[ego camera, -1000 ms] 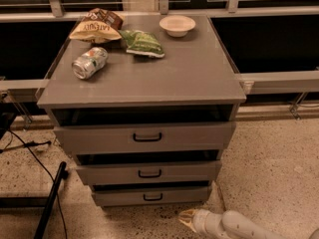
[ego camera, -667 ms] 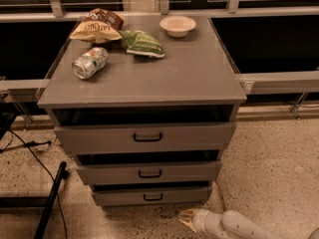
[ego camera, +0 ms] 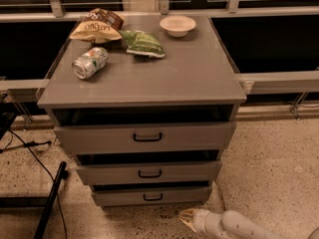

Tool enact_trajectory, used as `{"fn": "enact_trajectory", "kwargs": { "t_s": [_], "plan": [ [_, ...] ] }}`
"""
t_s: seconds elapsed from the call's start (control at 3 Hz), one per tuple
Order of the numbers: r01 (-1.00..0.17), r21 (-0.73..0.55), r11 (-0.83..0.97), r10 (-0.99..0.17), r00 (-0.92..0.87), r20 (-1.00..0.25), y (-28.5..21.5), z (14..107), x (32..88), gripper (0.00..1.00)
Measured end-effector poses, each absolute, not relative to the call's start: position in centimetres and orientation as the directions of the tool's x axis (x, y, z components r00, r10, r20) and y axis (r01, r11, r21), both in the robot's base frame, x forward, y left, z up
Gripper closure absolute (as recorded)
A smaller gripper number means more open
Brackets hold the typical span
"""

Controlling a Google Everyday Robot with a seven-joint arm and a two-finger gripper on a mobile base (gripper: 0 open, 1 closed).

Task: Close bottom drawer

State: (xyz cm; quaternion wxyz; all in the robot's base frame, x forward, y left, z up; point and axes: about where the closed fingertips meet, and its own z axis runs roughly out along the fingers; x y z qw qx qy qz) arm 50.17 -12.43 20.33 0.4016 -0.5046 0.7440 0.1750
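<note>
- Grey sheet metal makes up the bottom drawer (ego camera: pixel 119 197), the lowest of three. It lies just above and to the left of the end effector (ego camera: pixel 187 218), with a dark gap over its front, so I judge it is pulled out a little.
- Its black bar handle (ego camera: pixel 153 197) sits mid-front, up and left of the end effector and near it.
- The end effector hangs low over the floor (ego camera: pixel 269 163), in front of the cabinet's right lower corner. Its pale tip points left and is apart from the drawer front. Whether its jaws are apart or together cannot be told here.
- Step in hand, as I judge it: the approach, with contact not yet made.
- The next move calls for bringing the tip flat against the front near the handle, then pushing straight inward. An off-centre push may skew the drawer.
- Higher above the end effector are the middle drawer (ego camera: pixel 109 174) and the top drawer (ego camera: pixel 99 139), both also ajar.
- Far above, the tabletop (ego camera: pixel 164 78) carries a soda can (ego camera: pixel 89 62), a chip bag (ego camera: pixel 95 30), a green snack bag (ego camera: pixel 143 43) and a white bowl (ego camera: pixel 178 25).
</note>
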Motion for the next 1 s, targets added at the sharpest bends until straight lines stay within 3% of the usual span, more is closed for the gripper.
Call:
{"fn": "enact_trajectory", "kwargs": {
  "t_s": [0.33, 1.0],
  "plan": [
    [-0.891, -0.145, 0.429, -0.61, -0.168, -0.774, -12.43, 20.33, 50.17, 0.04],
    [-0.891, -0.145, 0.429, -0.61, -0.168, -0.774, -12.42, 20.33, 50.17, 0.0]
  ]
}}
